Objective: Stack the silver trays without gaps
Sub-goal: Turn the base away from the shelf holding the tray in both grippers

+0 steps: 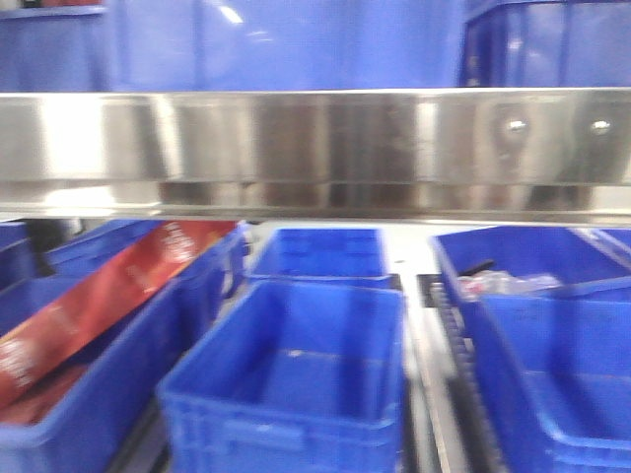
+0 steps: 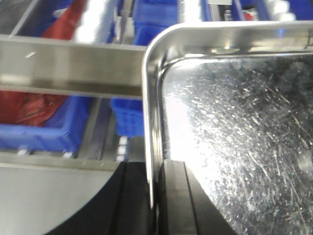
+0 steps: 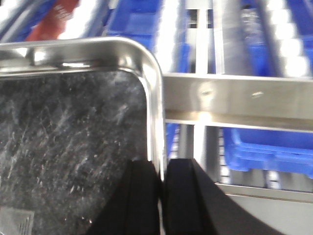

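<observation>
Left gripper point(image 2: 155, 196): fingers clenched on left rim of silver tray point(image 2: 234, 127).
Right gripper point(image 3: 161, 196): fingers pinching its right rim.
Tray place: near side of steel rail point(image 1: 315, 148).
Far, beyond rail: blue bins point(image 1: 286, 374), red pack point(image 1: 99, 296) in left one.

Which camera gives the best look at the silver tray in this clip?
Left wrist: the silver tray is bright, its corner, rim and scratched floor clear, with the left claw pinching its rim. Right wrist shows another corner, darker, in the right claw. The front view shows no tray.
</observation>
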### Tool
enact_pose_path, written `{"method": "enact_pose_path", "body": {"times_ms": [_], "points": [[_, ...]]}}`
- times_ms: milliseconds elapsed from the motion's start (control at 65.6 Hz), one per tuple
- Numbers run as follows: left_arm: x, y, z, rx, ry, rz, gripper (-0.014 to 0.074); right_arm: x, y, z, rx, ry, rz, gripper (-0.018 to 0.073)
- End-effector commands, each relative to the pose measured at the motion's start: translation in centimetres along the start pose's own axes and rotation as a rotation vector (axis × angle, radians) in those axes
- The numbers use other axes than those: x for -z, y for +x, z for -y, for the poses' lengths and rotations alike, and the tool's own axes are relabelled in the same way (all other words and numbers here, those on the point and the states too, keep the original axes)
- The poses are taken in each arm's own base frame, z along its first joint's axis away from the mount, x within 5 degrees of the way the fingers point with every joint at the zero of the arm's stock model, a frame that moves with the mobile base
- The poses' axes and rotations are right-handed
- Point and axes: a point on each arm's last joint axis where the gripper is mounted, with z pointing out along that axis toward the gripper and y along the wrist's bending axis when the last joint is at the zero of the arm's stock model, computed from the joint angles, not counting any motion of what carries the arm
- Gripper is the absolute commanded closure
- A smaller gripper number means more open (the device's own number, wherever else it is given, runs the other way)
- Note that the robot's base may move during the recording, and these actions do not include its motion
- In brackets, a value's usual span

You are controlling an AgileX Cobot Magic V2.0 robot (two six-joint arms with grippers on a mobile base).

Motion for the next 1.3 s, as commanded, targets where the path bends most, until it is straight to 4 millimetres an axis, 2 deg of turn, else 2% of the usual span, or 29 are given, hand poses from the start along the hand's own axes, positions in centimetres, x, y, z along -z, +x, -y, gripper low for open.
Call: {"method": "enact_pose_path", "body": {"times_ms": [0,1280], "points": [[0.14,0.61,1.51,-0.028,0.11,-0.027,0.0613,0.67,-0.47,-1.63,0.007,-0.162,0.045,0.0574],[0.13,0.47,1.48,-0.033,0.107,-0.012,0.0613,0.67,-0.47,-1.63,0.007,-0.162,0.045,0.0574]]}}
